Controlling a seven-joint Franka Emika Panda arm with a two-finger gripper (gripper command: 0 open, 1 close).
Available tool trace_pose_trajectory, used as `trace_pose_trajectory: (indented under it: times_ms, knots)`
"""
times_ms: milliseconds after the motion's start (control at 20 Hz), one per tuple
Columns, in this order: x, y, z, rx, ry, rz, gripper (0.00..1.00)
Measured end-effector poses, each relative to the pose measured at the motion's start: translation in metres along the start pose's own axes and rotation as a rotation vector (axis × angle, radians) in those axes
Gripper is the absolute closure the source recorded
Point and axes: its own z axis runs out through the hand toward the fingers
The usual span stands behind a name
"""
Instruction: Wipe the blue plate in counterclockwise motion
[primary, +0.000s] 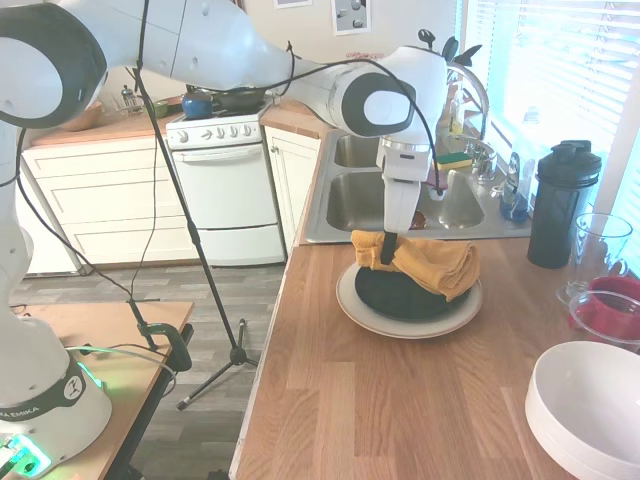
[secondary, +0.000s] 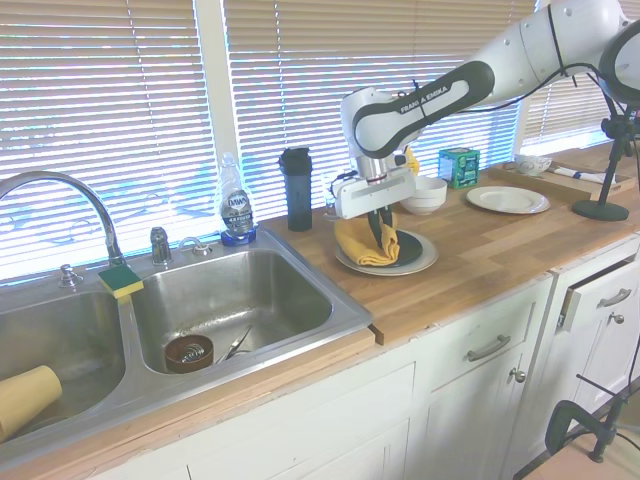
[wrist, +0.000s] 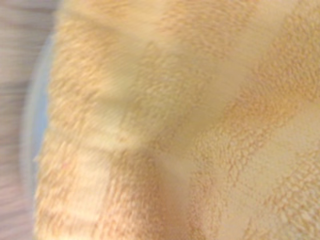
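Countertop, hand clamping cloth (yellow)

A wooden worktop runs along a kitchen window hung with white slatted blinds, through which bright daylight falls. A stainless double sink is set into the worktop, with a curved tap at its 12 o'clock edge. White cabinets stand below. Across the room a white stove sits between white cupboards, on a grey plank floor.
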Motion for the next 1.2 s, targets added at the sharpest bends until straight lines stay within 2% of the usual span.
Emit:
trace_pose_trajectory:
  times_ms: [250,550,950,1200]
  knots:
    - [-0.023,0.022,0.005,0.02,0.034,-0.022,1.0]
    - [-0.03,0.053,0.022,0.032,0.044,-0.023,1.0]
    - [0.029,0.079,0.041,0.024,-0.019,0.038,1.0]
    - [0.052,0.078,0.042,0.028,-0.044,0.058,1.0]
